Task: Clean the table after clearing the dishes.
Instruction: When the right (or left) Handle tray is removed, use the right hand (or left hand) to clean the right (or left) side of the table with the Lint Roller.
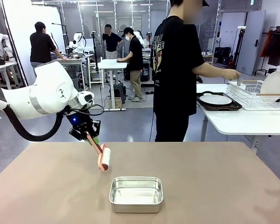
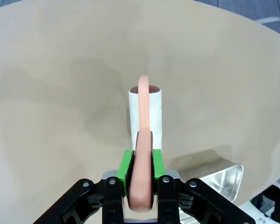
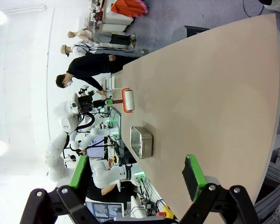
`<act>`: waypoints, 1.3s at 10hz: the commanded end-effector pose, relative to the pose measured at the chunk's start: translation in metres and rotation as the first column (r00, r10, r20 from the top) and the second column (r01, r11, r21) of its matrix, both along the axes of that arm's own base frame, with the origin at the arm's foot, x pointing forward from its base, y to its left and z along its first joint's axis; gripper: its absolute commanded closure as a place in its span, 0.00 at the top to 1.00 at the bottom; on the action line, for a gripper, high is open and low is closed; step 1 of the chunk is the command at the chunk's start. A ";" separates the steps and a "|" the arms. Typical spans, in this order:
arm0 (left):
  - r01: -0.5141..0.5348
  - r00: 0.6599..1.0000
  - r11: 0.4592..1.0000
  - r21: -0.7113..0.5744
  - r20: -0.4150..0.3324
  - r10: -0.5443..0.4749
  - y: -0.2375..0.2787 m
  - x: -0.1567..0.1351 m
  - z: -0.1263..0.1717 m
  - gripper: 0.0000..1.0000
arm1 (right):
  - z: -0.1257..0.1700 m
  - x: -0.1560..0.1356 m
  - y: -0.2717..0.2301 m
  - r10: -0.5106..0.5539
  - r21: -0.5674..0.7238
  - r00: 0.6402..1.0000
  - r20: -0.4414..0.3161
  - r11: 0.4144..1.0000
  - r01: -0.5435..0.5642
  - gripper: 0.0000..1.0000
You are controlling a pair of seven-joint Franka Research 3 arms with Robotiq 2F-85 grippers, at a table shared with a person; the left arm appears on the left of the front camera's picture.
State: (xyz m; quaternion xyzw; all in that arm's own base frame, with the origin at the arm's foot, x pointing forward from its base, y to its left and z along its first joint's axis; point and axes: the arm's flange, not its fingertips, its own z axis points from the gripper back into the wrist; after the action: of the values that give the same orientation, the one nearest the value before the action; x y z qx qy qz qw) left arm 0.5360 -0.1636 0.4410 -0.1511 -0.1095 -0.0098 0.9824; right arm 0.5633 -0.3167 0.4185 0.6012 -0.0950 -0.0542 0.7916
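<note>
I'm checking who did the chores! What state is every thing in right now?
table: cleared of dishes.
lint roller: held, roll down near the table.
left gripper: shut on the lint roller's pink handle.
right gripper: open, empty.
steel pan: upright, empty.
plate: lying on a dark tray.

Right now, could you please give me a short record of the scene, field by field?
left tool: shut on the lint roller, roll down at the table, contact unclear
right tool: open, holding nothing
on the table: a steel pan, near the robot's edge, apart from the roller
dishes: a plate on a tray on the white side table
person: standing beyond the table, hand at the dish rack
</note>
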 end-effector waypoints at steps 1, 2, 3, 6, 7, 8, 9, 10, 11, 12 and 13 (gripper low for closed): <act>0.006 1.000 1.000 -0.027 -0.026 -0.006 0.011 -0.001 -0.008 0.22 | 0.002 -0.001 0.002 0.000 0.000 1.000 0.002 1.000 0.000 1.00; 0.000 0.999 1.000 -0.028 -0.043 -0.001 0.012 0.000 -0.011 0.22 | 0.002 -0.001 0.002 0.000 0.000 1.000 0.002 1.000 0.000 1.00; 0.005 0.999 1.000 -0.025 -0.054 -0.007 0.011 0.002 -0.015 0.22 | 0.002 -0.001 0.002 0.000 0.000 1.000 0.002 1.000 0.000 1.00; 0.009 0.997 1.000 -0.007 -0.080 -0.009 0.011 0.005 -0.030 0.22 | 0.002 -0.001 0.002 0.000 0.000 1.000 0.002 1.000 0.000 1.00; 0.004 0.995 1.000 -0.003 -0.095 -0.004 0.012 0.005 -0.034 0.22 | 0.002 -0.001 0.002 0.000 0.000 1.000 0.002 1.000 0.000 1.00; 0.013 0.994 1.000 -0.015 -0.113 -0.015 0.011 0.006 -0.037 0.22 | 0.002 -0.001 0.002 0.000 0.000 1.000 0.002 1.000 0.000 1.00; -0.014 0.998 1.000 0.002 -0.058 0.014 0.007 0.006 -0.027 0.22 | 0.002 -0.001 0.002 0.000 0.000 1.000 0.002 1.000 0.000 1.00; -0.014 0.998 1.000 0.002 -0.058 0.014 0.007 0.006 -0.027 0.22 | 0.002 -0.001 0.002 0.000 0.000 1.000 0.002 1.000 0.000 1.00; -0.014 0.998 1.000 0.002 -0.058 0.014 0.007 0.006 -0.027 0.22 | 0.002 -0.001 0.002 0.000 0.000 1.000 0.002 1.000 0.000 1.00; -0.014 0.998 1.000 0.002 -0.058 0.014 0.007 0.006 -0.027 0.22 | 0.002 -0.001 0.002 0.000 0.000 1.000 0.002 1.000 0.000 1.00; -0.014 0.998 1.000 0.002 -0.058 0.014 0.007 0.006 -0.027 0.22 | 0.002 -0.001 0.002 0.000 0.000 1.000 0.002 1.000 0.000 1.00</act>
State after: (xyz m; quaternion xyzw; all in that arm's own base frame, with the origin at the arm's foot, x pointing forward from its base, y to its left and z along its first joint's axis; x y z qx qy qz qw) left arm 0.5431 -0.1577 0.4152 -0.1503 -0.0825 0.0009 0.9852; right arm 0.5633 -0.3167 0.4185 0.6012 -0.0950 -0.0542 0.7916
